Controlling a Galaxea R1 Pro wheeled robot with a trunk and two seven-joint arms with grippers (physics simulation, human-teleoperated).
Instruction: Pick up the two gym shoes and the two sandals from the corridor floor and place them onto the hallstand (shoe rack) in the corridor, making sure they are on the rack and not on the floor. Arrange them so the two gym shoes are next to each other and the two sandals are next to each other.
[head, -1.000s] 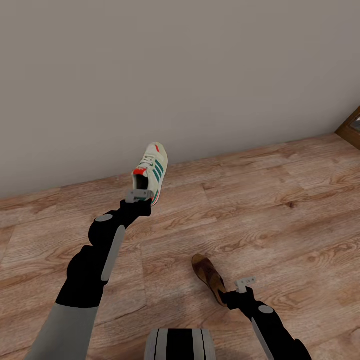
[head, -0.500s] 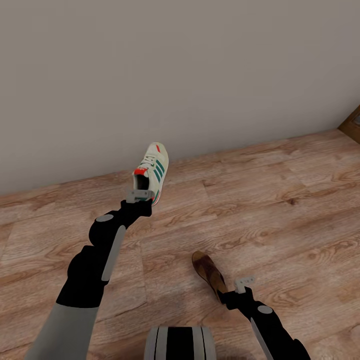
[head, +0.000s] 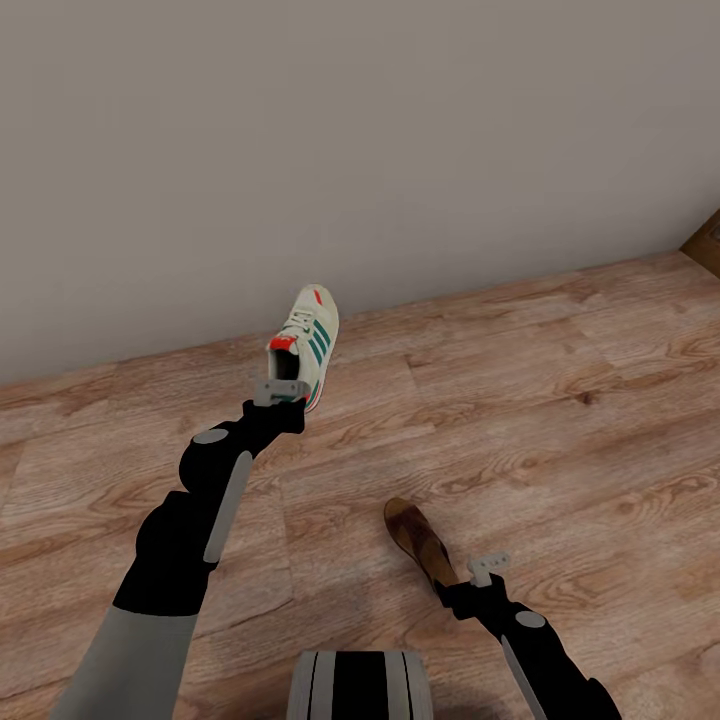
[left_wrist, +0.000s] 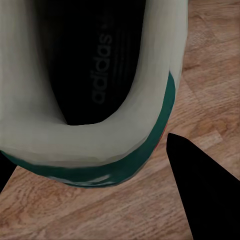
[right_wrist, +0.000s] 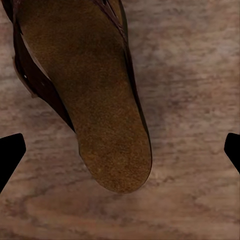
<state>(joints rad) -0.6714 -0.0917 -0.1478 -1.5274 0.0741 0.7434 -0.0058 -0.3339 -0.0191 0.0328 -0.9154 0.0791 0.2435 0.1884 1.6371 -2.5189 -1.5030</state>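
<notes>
A cream-white gym shoe (head: 308, 340) with green stripes and a red heel tab hangs above the corridor floor (head: 560, 400), close to the wall. My left gripper (head: 279, 391) is shut on its heel collar. The left wrist view shows the shoe's opening (left_wrist: 90, 75) with one dark finger (left_wrist: 200, 185) outside the collar. A dark brown sandal (head: 418, 540) lies flat on the planks. My right gripper (head: 474, 580) hovers open over its heel end. In the right wrist view the sandal (right_wrist: 85, 100) sits between widely spread fingertips (right_wrist: 9, 150), untouched.
A plain grey wall (head: 360, 150) runs across the back, meeting the wood planks just behind the held shoe. A brown door-frame corner (head: 708, 245) shows at the far right edge. My own base (head: 360, 686) sits at the bottom centre.
The whole picture has shifted slightly, so the camera moved. The floor and sandal drifted a little away from me under the right gripper. Both arms keep their pose and the shoe stays gripped.
</notes>
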